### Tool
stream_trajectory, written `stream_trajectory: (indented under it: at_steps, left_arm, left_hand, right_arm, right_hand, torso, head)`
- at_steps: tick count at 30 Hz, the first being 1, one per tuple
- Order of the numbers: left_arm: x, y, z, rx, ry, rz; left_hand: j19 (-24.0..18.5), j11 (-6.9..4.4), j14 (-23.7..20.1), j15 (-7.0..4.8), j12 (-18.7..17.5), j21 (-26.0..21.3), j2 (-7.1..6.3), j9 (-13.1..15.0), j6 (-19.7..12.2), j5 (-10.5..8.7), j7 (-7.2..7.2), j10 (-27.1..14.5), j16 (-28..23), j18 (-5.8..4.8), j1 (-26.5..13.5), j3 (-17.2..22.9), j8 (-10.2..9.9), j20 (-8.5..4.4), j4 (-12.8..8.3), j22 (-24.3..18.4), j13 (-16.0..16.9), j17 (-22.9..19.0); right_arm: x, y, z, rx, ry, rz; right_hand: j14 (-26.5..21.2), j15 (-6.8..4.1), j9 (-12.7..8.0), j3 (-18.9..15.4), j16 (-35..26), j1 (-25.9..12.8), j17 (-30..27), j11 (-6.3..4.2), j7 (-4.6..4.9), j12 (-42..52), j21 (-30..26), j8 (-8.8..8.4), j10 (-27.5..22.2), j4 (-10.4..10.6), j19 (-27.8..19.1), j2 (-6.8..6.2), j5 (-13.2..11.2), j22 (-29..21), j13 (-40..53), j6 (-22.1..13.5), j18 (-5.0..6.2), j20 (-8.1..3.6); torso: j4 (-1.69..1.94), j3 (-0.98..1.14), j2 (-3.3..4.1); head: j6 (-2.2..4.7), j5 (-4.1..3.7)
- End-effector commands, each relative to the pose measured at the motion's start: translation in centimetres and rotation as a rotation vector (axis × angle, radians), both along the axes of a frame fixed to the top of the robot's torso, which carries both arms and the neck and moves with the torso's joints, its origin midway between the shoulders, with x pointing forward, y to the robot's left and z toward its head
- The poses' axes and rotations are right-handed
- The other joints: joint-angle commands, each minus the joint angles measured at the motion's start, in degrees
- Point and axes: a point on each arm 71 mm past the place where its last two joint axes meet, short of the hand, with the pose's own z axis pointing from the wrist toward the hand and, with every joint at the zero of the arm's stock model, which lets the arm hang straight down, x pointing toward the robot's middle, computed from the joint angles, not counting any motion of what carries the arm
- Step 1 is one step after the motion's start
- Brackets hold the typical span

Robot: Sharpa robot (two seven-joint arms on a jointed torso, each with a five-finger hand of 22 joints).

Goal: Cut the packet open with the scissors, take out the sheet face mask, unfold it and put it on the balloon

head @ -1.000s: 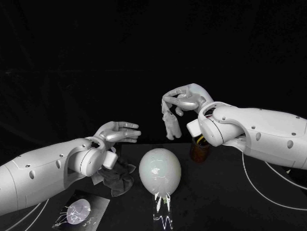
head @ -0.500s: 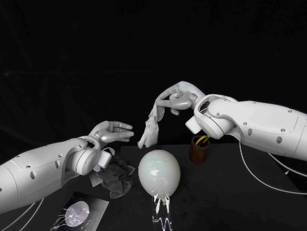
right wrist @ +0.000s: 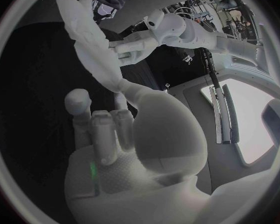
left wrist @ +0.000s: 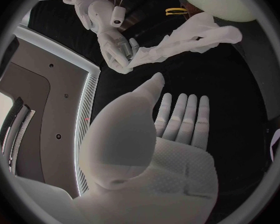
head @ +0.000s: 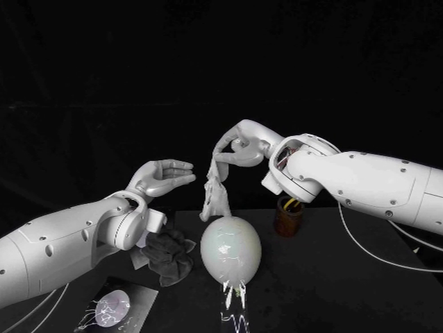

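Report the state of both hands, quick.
Left hand: open, holding nothing.
Right hand: pinches the limp white sheet face mask by its top end.

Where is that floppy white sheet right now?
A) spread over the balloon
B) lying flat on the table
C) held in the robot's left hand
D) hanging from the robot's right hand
D: the right hand pinches the top of the sheet, which dangles down toward the balloon, while the left hand is open and holds nothing.
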Motion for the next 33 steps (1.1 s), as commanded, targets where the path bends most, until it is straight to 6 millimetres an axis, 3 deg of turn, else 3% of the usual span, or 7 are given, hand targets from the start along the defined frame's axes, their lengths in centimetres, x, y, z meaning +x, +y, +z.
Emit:
stream_trajectory:
  at_steps: [1, 5, 8, 15, 21, 26, 33]
  left_arm:
    - [-0.3, -0.5, 0.7, -0.017, -0.082, -0.02]
    - [-0.5, -1.0, 0.9, -0.021, -0.093, -0.046]
    - [-0.5, -1.0, 1.0, -0.04, -0.093, -0.057]
    - [-0.3, -0.7, 1.4, -0.068, -0.077, -0.08]
    - [-0.3, -0.9, 1.4, -0.045, -0.063, -0.115]
    - [-0.3, -1.1, 1.3, -0.016, -0.057, -0.135]
    - [-0.3, -1.0, 1.1, 0.018, -0.046, -0.159]
  left_hand:
    - [-0.66, 0.06, -0.5, 0.12, -0.33, -0.54, -0.48, -0.04, -0.11, -0.01, 4.35, -0.36, -0.09, -0.84, -0.06, -0.38, -0.2, -0.03, 0.05, -0.08, 0.02, -0.13]
    - [-2.61, 0.04, -1.29, 0.23, -0.47, -1.94, 0.1, -0.02, 0.98, -0.01, 3.33, -0.1, -0.27, -1.27, 0.24, -0.04, -0.43, -0.03, -0.01, -0.23, 0.01, -0.52]
    - [-3.55, -0.48, -1.68, 0.04, -0.84, -2.76, 1.64, -0.11, 1.9, -0.01, 2.86, 0.23, -0.52, -1.55, 1.08, 1.34, -0.85, -0.05, -0.21, -0.29, -0.03, -0.87]
    - [-3.42, -0.76, -0.79, -0.22, -1.38, -3.43, 2.29, -0.49, 3.18, -0.02, 1.88, 2.03, -0.65, -1.65, 1.66, 3.57, -2.24, -0.09, -1.01, -0.22, 0.06, -1.39]
    - [-1.77, -0.57, 1.18, -0.34, -3.02, -3.6, 1.34, -1.01, 4.83, -0.03, 1.5, 4.34, -1.12, -1.33, 1.13, 6.35, -4.21, -0.11, -2.12, -0.07, -0.09, -2.07]
    - [-1.05, -0.6, 1.56, -0.38, -3.61, -3.56, 0.8, -1.11, 5.3, -0.03, 1.38, 4.77, -1.36, -1.19, 0.72, 6.92, -4.74, -0.12, -2.42, -0.02, -0.09, -2.31]
    - [-0.87, -0.89, 1.89, -0.52, -4.56, -3.93, 0.02, -1.17, 6.3, -0.05, 1.53, 5.42, -1.91, -1.06, -0.07, 7.58, -5.37, -0.11, -2.78, -0.06, -0.07, -2.73]
  right_arm:
    - [-0.2, 0.2, 0.4, -0.056, -0.093, -0.012]
    - [-0.4, 0.4, 0.3, -0.066, -0.101, -0.008]
    - [-0.6, 0.8, 0.2, -0.099, -0.127, 0.008]
    - [-1.6, 2.3, 0.2, -0.271, -0.322, 0.05]
    - [-2.1, 3.2, 0.2, -0.391, -0.486, 0.055]
    - [-2.3, 3.6, 0.2, -0.431, -0.556, 0.057]
    - [-2.6, 4.0, 0.3, -0.44, -0.608, 0.057]
  right_hand:
    - [6.09, -0.45, 0.27, -0.04, 0.24, 0.51, 15.05, -0.39, -0.06, 0.19, 0.08, 0.2, 4.88, -0.34, 0.54, 0.19, 0.39, 0.03, 12.58, 0.35, 0.05, 0.01]
    - [6.09, -0.46, 0.29, -0.03, 0.24, 0.49, 15.05, -0.39, -0.07, 0.28, 0.21, 0.24, 4.92, -0.37, 0.67, 0.16, 0.39, 0.12, 12.63, 0.39, 0.01, 0.01]
    - [6.09, -0.46, 0.3, -0.03, 0.24, 0.48, 15.05, -0.4, -0.07, 0.3, 0.24, 0.26, 4.93, -0.39, 0.71, 0.14, 0.39, 0.15, 12.64, 0.4, 0.01, 0.01]
    - [6.09, -0.48, 0.34, -0.02, 0.24, 0.48, 15.05, -0.42, -0.1, 0.4, 0.64, 0.32, 4.96, -0.47, 1.09, 0.04, 0.39, 0.43, 12.7, 0.44, -0.11, 0.03]
    - [6.09, -0.54, 0.46, -0.06, 0.24, 0.27, 15.05, -0.49, -0.2, 0.67, 1.29, 0.54, 5.07, -0.4, 1.73, -0.22, 0.38, 0.92, 12.86, 0.63, -0.34, 0.14]
    - [6.09, -0.56, 0.49, -0.05, 0.24, 0.23, 15.05, -0.53, -0.24, 0.67, 1.48, 0.6, 5.08, -0.37, 1.92, -0.29, 0.38, 1.06, 12.86, 0.68, -0.39, 0.17]
    - [6.09, -0.57, 0.51, -0.04, 0.24, 0.21, 15.05, -0.55, -0.26, 0.77, 1.6, 0.64, 5.12, -0.34, 2.04, -0.33, 0.39, 1.15, 12.92, 0.72, -0.43, 0.19]
  torso:
    - [-0.07, -0.07, 0.01]
    - [-0.07, -0.03, 0.06]
    - [-0.11, 0.05, 0.08]
    - [-0.01, 0.12, -0.01]
    - [-0.02, 0.05, -0.02]
    - [-0.04, 0.08, -0.03]
    - [-0.04, 0.09, 0.03]
  head:
    - [-0.03, -0.01]
    - [-0.2, 0.35]
    - [-0.35, 0.69]
    - [-0.49, 0.75]
    - [-0.42, 0.81]
    - [-0.49, 1.24]
    - [-0.44, 1.22]
